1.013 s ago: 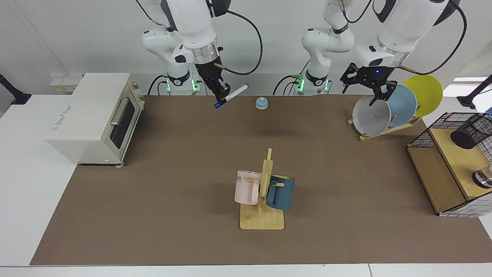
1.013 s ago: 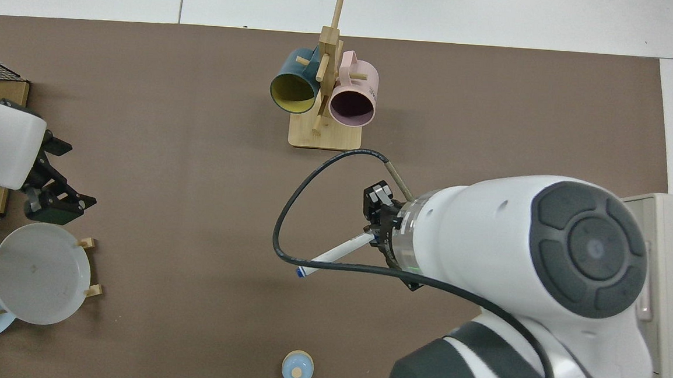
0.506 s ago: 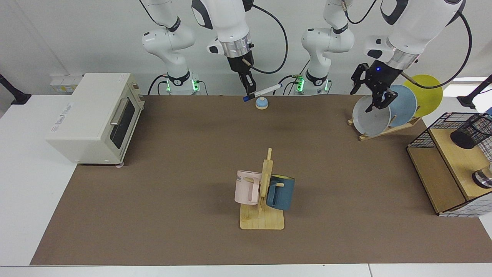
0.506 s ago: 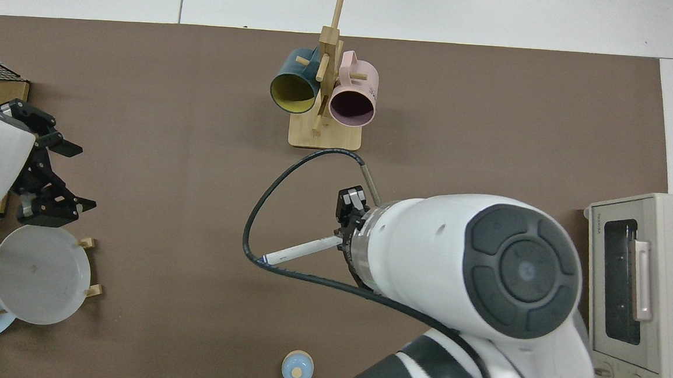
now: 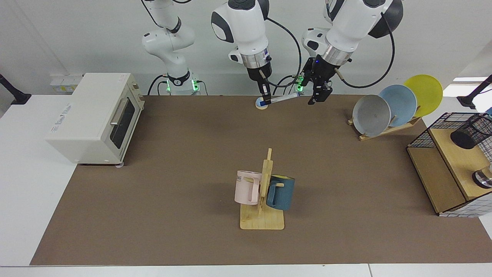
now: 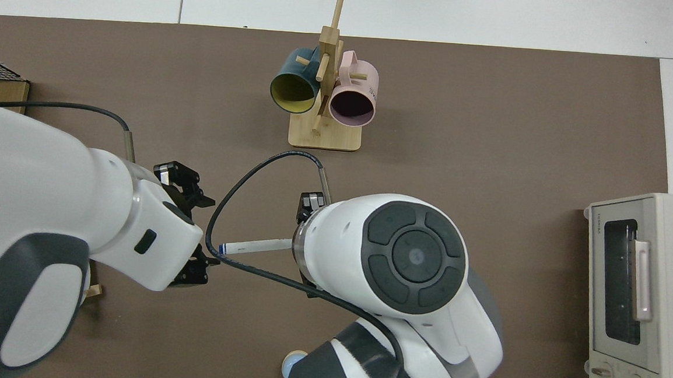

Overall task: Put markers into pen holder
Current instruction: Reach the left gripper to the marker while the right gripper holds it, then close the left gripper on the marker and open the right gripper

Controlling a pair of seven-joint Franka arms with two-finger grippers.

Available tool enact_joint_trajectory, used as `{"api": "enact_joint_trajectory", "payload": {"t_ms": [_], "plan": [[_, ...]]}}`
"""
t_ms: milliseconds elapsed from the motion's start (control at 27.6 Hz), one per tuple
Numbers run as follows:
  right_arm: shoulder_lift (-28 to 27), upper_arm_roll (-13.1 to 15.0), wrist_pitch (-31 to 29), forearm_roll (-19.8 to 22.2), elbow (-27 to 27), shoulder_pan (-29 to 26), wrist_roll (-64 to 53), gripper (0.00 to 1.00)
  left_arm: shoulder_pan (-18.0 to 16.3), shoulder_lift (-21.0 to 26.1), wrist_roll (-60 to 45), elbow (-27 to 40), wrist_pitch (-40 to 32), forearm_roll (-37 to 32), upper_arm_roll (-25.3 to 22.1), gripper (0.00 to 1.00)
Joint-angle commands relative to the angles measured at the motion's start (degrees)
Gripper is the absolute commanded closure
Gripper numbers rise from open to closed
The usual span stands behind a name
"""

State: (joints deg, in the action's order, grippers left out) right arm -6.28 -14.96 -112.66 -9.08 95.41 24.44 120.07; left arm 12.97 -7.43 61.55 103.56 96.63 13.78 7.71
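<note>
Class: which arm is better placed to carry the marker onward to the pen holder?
Left. Its open end effector is beside the marker held by the right end effector, and the pen holder is on the left arm's side.

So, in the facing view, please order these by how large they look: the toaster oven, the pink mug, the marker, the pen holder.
1. Toaster oven.
2. Pink mug.
3. Pen holder, though the frame edge cuts it, so second and third are unsure.
4. Marker, held in the right claw.
</note>
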Motion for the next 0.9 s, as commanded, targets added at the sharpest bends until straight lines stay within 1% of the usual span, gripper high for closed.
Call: {"api": "enact_joint_trajectory", "payload": {"t_ms": [0, 181, 289, 470, 506, 615, 723, 868], "plan": [[-0.83, 0.11, -0.90, -0.14, -1.37, 0.35, 1.66, 1.00, 0.39, -1.88, -2.93, 5.16, 5.58, 1.25, 2.48, 0.16], [-0.83, 0.02, -1.25, -0.23, -1.28, 0.35, 1.66, 1.00, 0.56, -1.44, -4.95, 5.95, 8.84, 2.04, 4.51, 0.19], [-0.83, 0.11, -1.25, -0.23, -1.28, 0.35, 1.57, 1.00, 0.83, -1.44, -5.30, 6.21, 9.98, 2.74, 5.12, 0.30], [-0.83, 0.11, -1.34, -0.23, -1.28, 0.26, 1.31, 1.00, 1.36, -1.44, -5.39, 6.21, 10.07, 2.74, 5.12, 0.44], [-0.83, 0.02, -1.42, -0.32, -1.28, 0.26, 1.13, 1.00, 1.44, -1.44, -5.39, 6.21, 10.07, 2.74, 5.12, 0.49], [-0.83, 0.02, -2.74, -0.23, -1.19, 0.17, 1.13, 1.00, 1.44, -1.44, -5.39, 6.21, 9.55, 2.74, 5.12, 0.72], [-0.83, 0.11, -2.92, -0.14, -1.10, 0.09, 1.13, 1.00, 1.44, -1.53, -5.39, 6.21, 9.20, 2.66, 5.04, 1.00], [-0.83, 0.11, -2.83, -0.14, -1.02, 0.00, 1.05, 1.00, 1.44, -1.44, -5.39, 6.13, 9.11, 2.30, 5.04, 1.00]]}}
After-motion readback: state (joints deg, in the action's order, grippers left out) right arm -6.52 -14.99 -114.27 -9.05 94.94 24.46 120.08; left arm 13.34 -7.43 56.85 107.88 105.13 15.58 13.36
